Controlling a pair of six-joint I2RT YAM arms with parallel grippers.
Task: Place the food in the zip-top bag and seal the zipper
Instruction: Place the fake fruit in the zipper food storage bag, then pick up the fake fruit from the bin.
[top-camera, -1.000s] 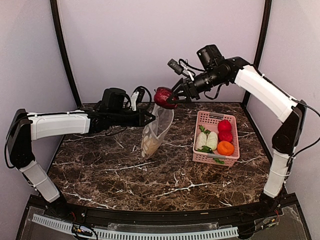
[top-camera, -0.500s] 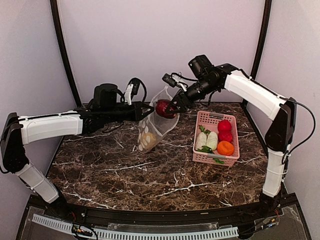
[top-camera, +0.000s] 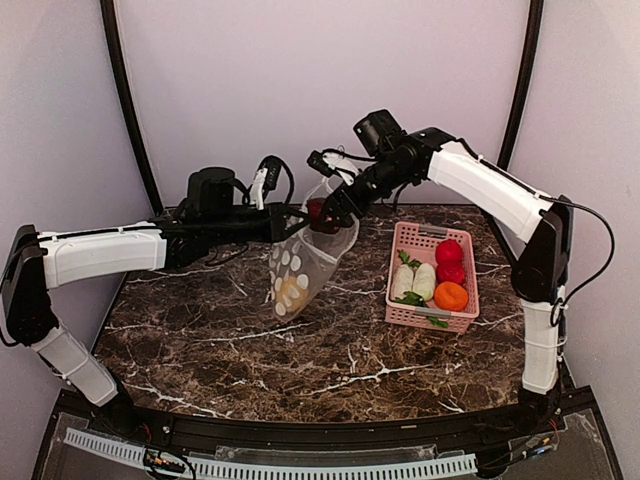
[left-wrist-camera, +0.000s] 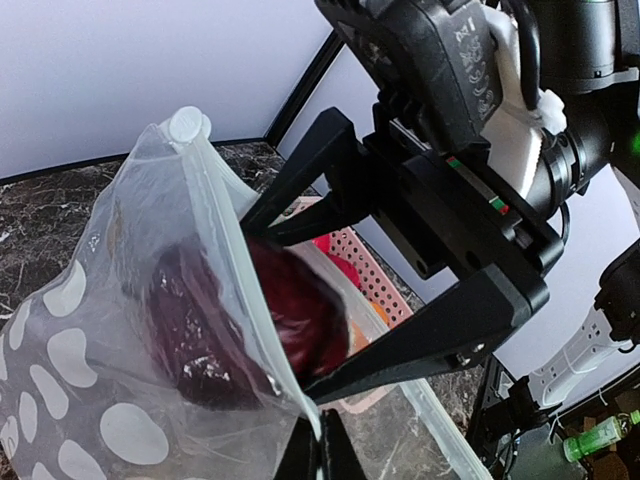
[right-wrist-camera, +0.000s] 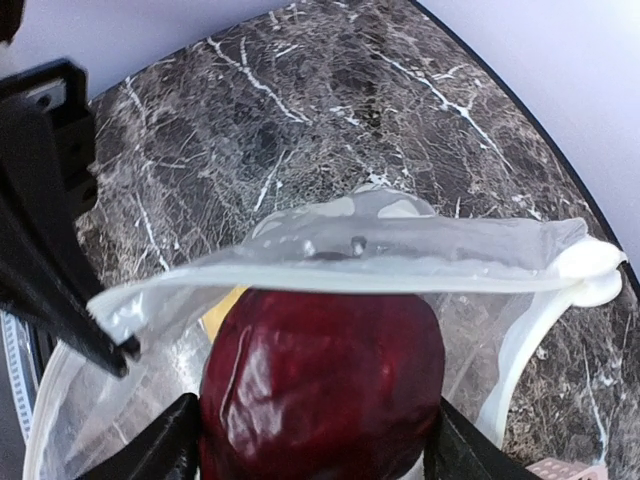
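Holding point: left gripper (top-camera: 287, 222), jaws closed on the mouth edge of the clear floppy zip-top bag printed with white dots (top-camera: 297, 268).
Bag position: hangs tilted from that grip above the dark brown white-veined marble table (top-camera: 230, 340), mouth uppermost and standing open.
Zipper: thin whitish press-seal strip (right-wrist-camera: 330, 272) along the mouth, unsealed, with the two lips apart.
Item at mouth: glossy dark purple rounded toy piece (right-wrist-camera: 320, 390), sitting in the bag mouth just below the near lip.
Right gripper (top-camera: 322, 213): reaches into the bag mouth with its black fingers (left-wrist-camera: 440, 330) spread wide and lying close on either side of the dark purple piece. Whether they pinch it cannot be told.
Bag contents: one yellowish toy piece (top-camera: 290, 292) low in the bag.
Container: pink slatted plastic basket (top-camera: 425, 232) on the table to the right of the bag, well apart from it.
Basket contents: two white radishes with green leaves (top-camera: 415, 280), two red balls (top-camera: 449, 252), one orange toy fruit (top-camera: 451, 295).
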